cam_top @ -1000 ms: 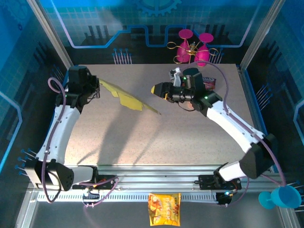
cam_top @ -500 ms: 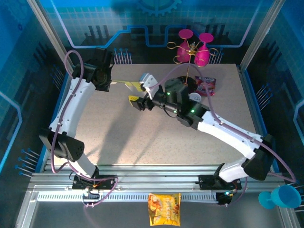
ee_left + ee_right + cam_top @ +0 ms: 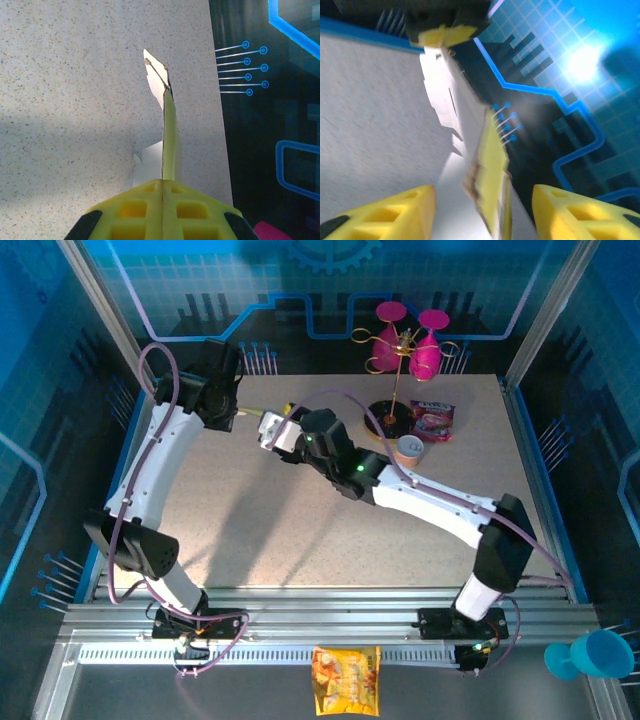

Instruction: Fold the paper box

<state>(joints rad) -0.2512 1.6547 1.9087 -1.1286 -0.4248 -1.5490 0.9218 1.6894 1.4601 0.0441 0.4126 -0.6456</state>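
Robot lab, a closed test cell. Two white robot arms, the left arm (image 3: pixel 150 475) and the right arm (image 3: pixel 430 505), are bolted to an aluminium rail (image 3: pixel 330 625) at the near edge of a speckled table (image 3: pixel 300 540). Purple cables (image 3: pixel 141 365) loop off the arms. Metal frame posts (image 3: pixel 100 305) hold blue wall panels (image 3: pixel 470 280) printed with circuit lines and a grid. The same print shows in both wrist views. Odd props stand about like test items: pink glasses (image 3: pixel 425 355) on a stand, a snack bag (image 3: pixel 346 680), a blue cup (image 3: pixel 590 655).
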